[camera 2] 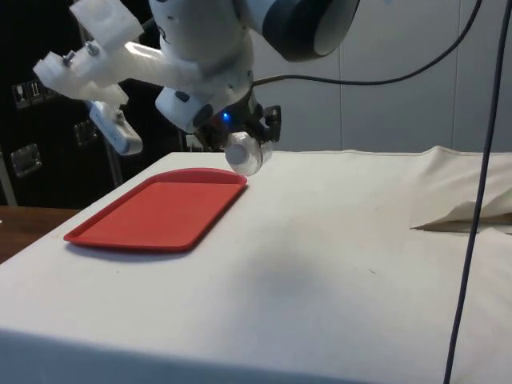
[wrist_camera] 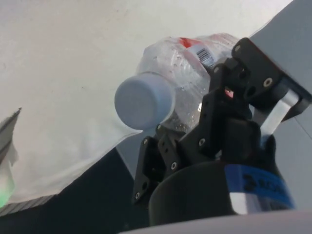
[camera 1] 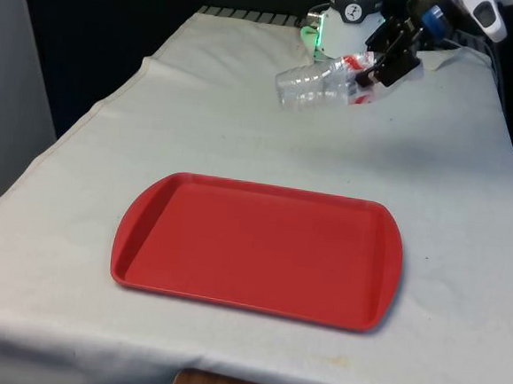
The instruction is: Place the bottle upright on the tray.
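1. Bottle (camera 1: pixel 323 82) of clear plastic, carried above the worktop (camera 1: pixel 244 129) at the far end, well beyond the red tray (camera 1: pixel 257 247).
2. Clamped near its neck by the tool (camera 1: pixel 384 64).
3. Long axis roughly level, not upright; needs turning before setting down.

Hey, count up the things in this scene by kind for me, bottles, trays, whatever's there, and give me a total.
Bottles: 1, a clear bottle held on its side above the cloth by the gripper
Trays: 1, a red tray
Total: 2
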